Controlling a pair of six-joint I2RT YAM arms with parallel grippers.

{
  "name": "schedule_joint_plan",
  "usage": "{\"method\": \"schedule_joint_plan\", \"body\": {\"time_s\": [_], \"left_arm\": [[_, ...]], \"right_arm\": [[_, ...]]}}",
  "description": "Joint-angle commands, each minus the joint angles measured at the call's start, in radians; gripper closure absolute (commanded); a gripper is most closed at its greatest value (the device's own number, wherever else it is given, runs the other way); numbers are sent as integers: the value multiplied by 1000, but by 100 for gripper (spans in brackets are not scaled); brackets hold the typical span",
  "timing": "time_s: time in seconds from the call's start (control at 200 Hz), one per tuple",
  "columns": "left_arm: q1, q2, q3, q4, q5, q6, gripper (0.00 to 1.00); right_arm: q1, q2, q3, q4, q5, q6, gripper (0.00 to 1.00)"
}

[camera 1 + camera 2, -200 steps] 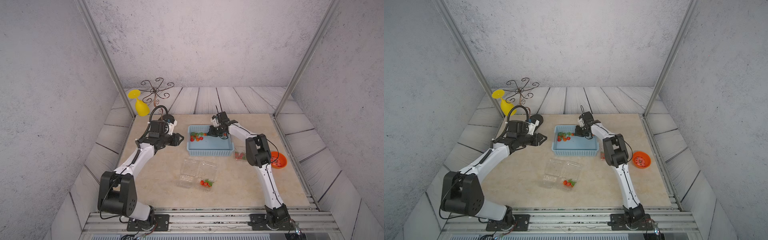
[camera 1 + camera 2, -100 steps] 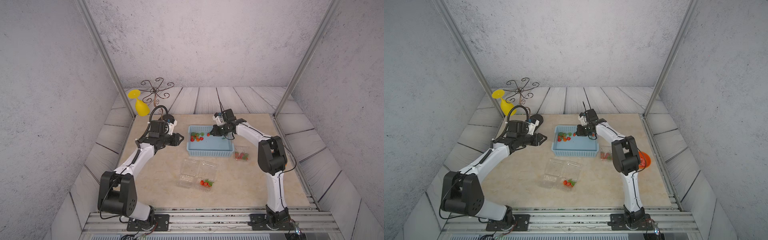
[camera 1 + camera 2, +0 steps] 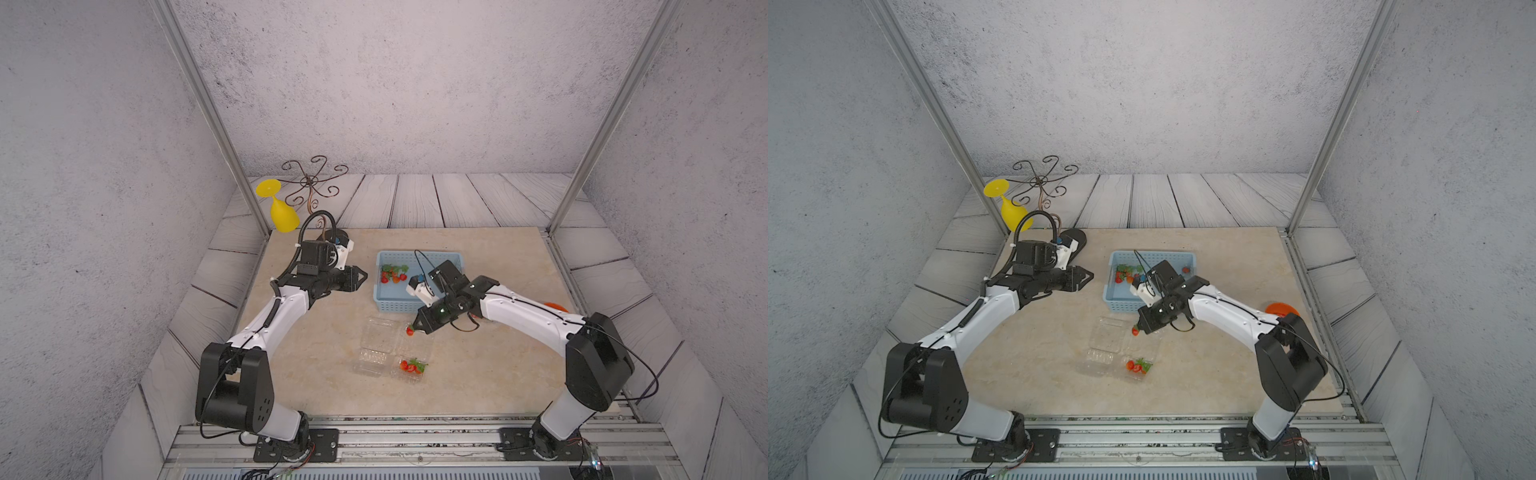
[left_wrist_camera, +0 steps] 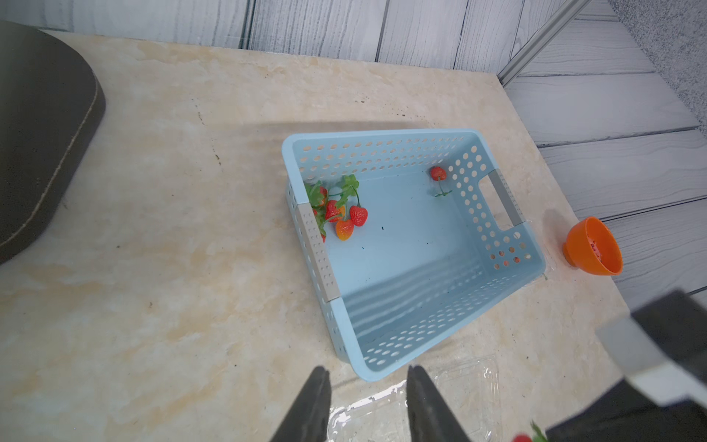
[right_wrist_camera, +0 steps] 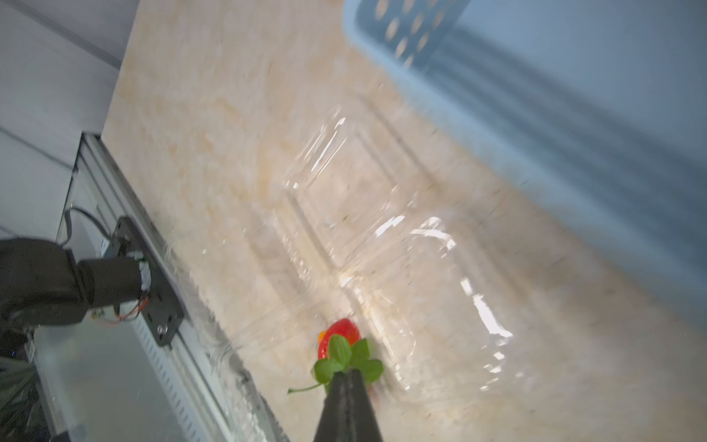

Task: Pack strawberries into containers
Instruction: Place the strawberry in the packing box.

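My right gripper (image 3: 414, 328) (image 5: 347, 373) is shut on the green cap of a red strawberry (image 3: 410, 331) (image 5: 340, 335). It hangs just above the clear containers (image 3: 376, 345) (image 5: 421, 268) lying open in front of the blue basket (image 3: 419, 308). The right-hand container holds strawberries (image 3: 411, 366) (image 3: 1138, 366) at its near end. More strawberries (image 3: 392, 274) (image 4: 344, 216) lie in the basket's left corner, and a single one (image 4: 438, 173) sits at its far right. My left gripper (image 3: 363, 274) (image 4: 365, 369) hovers left of the basket, open, with nothing between its fingers.
An orange bowl (image 3: 1281, 308) (image 4: 593, 247) stands right of the basket, partly behind the right arm. A yellow goblet (image 3: 282, 212) and a wire stand (image 3: 313, 183) sit at the back left. A dark pad (image 4: 38, 134) lies behind the left arm.
My right arm has swung from the back of the basket to its front, carrying the strawberry over the clear containers. The left arm has barely moved.
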Motion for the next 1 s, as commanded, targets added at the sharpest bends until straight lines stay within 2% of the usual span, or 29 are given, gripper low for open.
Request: {"method": "schedule_joint_plan", "body": {"time_s": [0.0, 0.18, 0.4, 0.535, 0.736, 0.866, 0.996], "left_arm": [[-7, -8, 24, 2, 11, 12, 63], [-7, -22, 21, 0, 5, 13, 63], [-7, -41, 13, 0, -1, 15, 63], [-7, -43, 12, 3, 2, 16, 63], [-7, -41, 9, 5, 5, 12, 63], [-7, -41, 9, 5, 4, 14, 63], [-7, -40, 9, 5, 5, 14, 63]], "right_arm": [[50, -53, -51, -63, -23, -3, 100], [90, -40, -92, -43, -10, 10, 100], [117, 37, -70, -41, 25, -30, 100], [132, 65, -36, -56, 34, -48, 91], [132, 69, 8, -75, 54, -69, 63], [124, 58, 73, -108, 100, -96, 59], [70, 73, 164, -116, 119, -113, 59]]}}
